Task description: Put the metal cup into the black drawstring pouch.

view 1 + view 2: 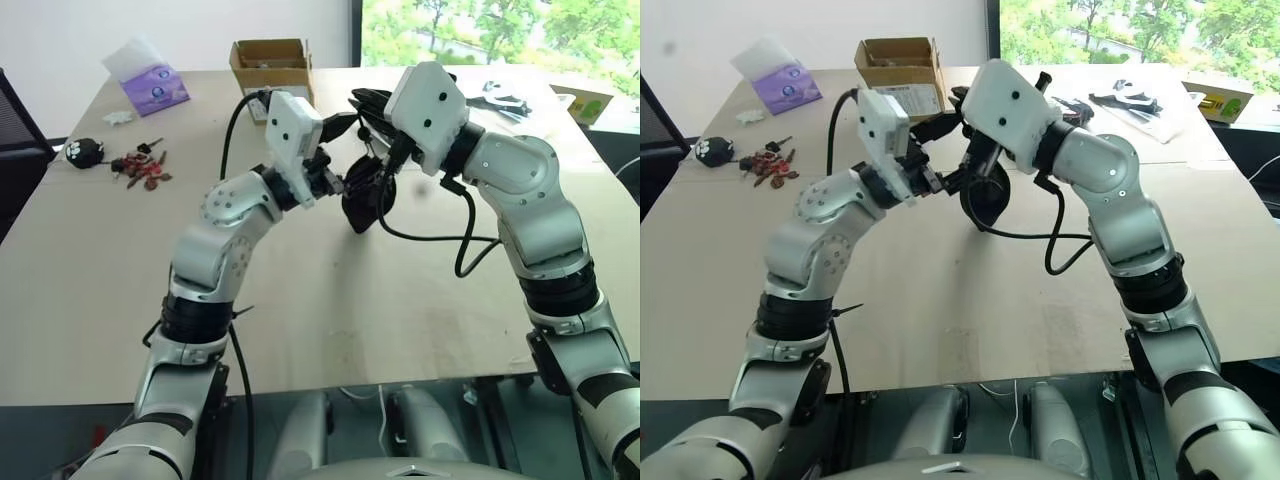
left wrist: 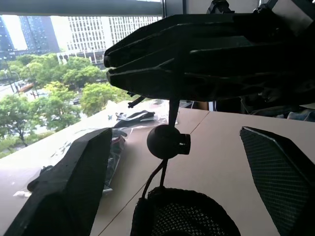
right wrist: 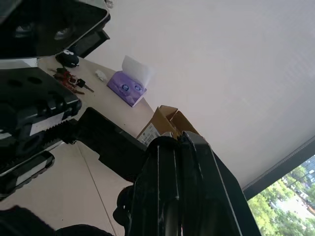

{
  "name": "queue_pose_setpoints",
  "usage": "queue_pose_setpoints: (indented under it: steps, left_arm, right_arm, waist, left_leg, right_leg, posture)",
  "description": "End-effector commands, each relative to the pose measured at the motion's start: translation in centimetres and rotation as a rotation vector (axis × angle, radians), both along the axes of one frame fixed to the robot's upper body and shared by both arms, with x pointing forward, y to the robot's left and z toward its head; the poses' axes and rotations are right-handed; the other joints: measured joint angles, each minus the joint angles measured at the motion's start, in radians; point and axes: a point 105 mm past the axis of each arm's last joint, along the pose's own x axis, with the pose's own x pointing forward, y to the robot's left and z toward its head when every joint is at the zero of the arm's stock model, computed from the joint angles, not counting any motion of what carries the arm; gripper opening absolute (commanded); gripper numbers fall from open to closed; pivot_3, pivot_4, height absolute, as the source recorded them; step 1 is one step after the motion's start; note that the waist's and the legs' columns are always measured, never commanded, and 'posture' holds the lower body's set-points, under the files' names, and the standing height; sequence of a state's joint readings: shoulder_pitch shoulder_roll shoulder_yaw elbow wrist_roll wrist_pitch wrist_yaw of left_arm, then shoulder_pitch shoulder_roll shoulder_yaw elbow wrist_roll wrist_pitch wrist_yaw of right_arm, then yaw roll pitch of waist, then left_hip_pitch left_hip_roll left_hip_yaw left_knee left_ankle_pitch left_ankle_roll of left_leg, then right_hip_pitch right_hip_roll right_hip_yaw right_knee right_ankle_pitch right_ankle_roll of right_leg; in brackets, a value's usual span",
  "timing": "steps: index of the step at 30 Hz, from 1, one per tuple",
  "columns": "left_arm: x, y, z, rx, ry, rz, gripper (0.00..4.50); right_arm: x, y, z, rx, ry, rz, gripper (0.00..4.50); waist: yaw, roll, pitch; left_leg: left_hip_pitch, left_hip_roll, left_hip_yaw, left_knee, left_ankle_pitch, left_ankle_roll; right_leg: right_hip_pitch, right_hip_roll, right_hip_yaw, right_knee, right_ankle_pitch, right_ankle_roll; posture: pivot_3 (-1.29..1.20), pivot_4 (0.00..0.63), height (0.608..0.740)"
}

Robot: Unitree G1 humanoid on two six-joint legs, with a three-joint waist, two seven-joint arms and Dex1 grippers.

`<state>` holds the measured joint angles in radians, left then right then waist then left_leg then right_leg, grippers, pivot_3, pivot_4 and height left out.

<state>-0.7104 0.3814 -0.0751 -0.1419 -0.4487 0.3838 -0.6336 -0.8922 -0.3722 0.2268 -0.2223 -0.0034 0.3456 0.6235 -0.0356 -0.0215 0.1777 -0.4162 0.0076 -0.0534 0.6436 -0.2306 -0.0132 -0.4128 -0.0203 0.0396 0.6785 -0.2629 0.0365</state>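
step: left gripper moving in to grip pouch in midair | right gripper (image 3: 177, 162) clenched on cord of black drawstring pouch (image 1: 362, 200), hanging at table centre | left gripper (image 2: 172, 167) fingers apart beside its mouth | next: close left gripper on pouch; pull cord up with right

pouch (image 1: 366, 203): matte black, mesh weave | counter (image 1: 330, 300): pale beige | tissue pack (image 1: 154, 86): purple | box (image 1: 270, 62): brown cardboard

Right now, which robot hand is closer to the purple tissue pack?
Left. The left gripper is raised on the side of the purple tissue pack; the right gripper, holding the black drawstring pouch up, is farther away.
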Motion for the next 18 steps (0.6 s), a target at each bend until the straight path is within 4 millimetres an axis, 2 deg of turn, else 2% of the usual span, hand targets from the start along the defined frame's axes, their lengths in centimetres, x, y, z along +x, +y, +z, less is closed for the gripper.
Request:
queue_pose_setpoints:
  steps: [1,5,6,8,10,13,18]
  left_arm:
    - [-0.2,-0.6,1.7,-0.021,-0.072,-0.014,2.18]
    - [-0.1,-1.0,1.7,-0.025,-0.074,-0.014,0.33]
    - [0.0,-1.0,1.4,-0.024,-0.067,-0.010,0.18]
    - [0.3,-0.9,0.4,-0.009,-0.038,0.014,0.18]
    - [0.8,-0.5,-1.4,0.016,0.018,0.044,0.18]
    - [1.5,1.0,-3.7,0.040,0.085,0.108,0.18]
    - [1.9,3.7,-4.2,0.069,0.098,0.197,0.18]
  right_arm:
    - [-1.3,0.4,1.6,0.016,-0.068,0.030,0.00]
    - [-1.2,0.3,1.8,0.023,-0.065,0.028,0.00]
    - [-1.2,0.2,1.9,0.031,-0.064,0.024,0.00]
    - [-0.9,-0.2,2.5,0.054,-0.063,0.012,0.00]
    - [-0.4,-1.0,3.6,0.101,-0.065,-0.012,0.00]
    - [0.7,-2.8,5.7,0.174,-0.090,-0.077,0.00]
    - [2.4,-7.1,9.3,0.312,-0.136,-0.221,0.00]
  waist:
    - [0.000,0.000,0.000]
    - [-0.003,0.000,0.000]
    - [-0.003,0.000,0.000]
    - [-0.002,0.000,0.000]
    - [-0.003,0.000,0.000]
    - [-0.005,0.000,0.000]
    - [0.000,0.000,0.000]
  left_leg:
    - [0.000,0.000,0.000,0.000,0.000,0.000]
    - [0.000,0.000,0.000,0.000,0.000,0.000]
    - [0.000,0.000,-0.001,0.000,0.000,0.000]
    - [0.000,0.000,-0.002,0.000,0.000,0.000]
    - [0.000,0.000,-0.003,0.000,0.000,0.000]
    - [0.001,0.000,-0.004,0.000,0.000,0.000]
    - [0.000,0.000,-0.004,0.000,0.000,0.000]
  right_leg:
    - [0.000,0.000,0.000,0.000,0.000,0.000]
    - [0.000,0.000,0.000,0.000,0.000,0.000]
    - [0.000,0.000,0.000,0.000,0.000,0.000]
    - [0.000,0.000,0.000,0.000,0.000,0.000]
    - [0.000,0.000,0.000,0.000,0.000,0.000]
    - [0.000,0.000,0.001,0.001,0.000,0.000]
    - [0.000,0.000,-0.001,0.001,0.000,0.000]
  posture:
    - [0.00,0.150,0.740]
    - [0.00,0.150,0.740]
    - [0.00,0.150,0.740]
    - [0.00,0.150,0.740]
    - [0.00,0.150,0.740]
    - [0.00,0.150,0.740]
    - [0.00,0.150,0.740]
